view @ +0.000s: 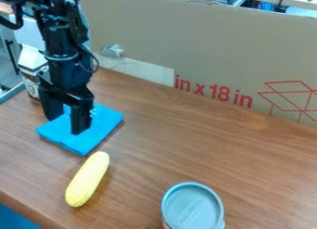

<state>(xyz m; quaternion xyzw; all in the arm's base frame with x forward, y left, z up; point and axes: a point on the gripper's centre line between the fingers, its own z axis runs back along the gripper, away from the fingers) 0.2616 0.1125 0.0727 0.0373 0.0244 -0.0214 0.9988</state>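
The hand (66, 125) is positioned above a blue cloth (101, 123) at the left part of the desk (180, 144), toward its far edge. The hand is open: its two fingers point downward, apart, with blue fabric visible between them; no object is gripped. Contact between the fingertips and the fabric cannot be confirmed from this angle. The cloth lies flat and appears folded into a rough square, one corner directed toward the yellow corn cob (87, 179). The cob lies on its side, just beside that corner, on the near side of the cloth and close to the desk's near-left edge. A round container with a grey lid (193, 207) stands near the front of the desk, well apart from the cloth. A cardboard panel (210, 42) with red print stands upright along the far edge. Handling assessment: the cloth should be light, soft and limp, with low risk of breakage or of slipping from closed fingers. Its probable faults are unfolding, trailing, or separation of layers if only the top ply is pinched. Recommended grip: close on a corner or a folded edge, fingers low against the desk surface, so that all layers are captured together.
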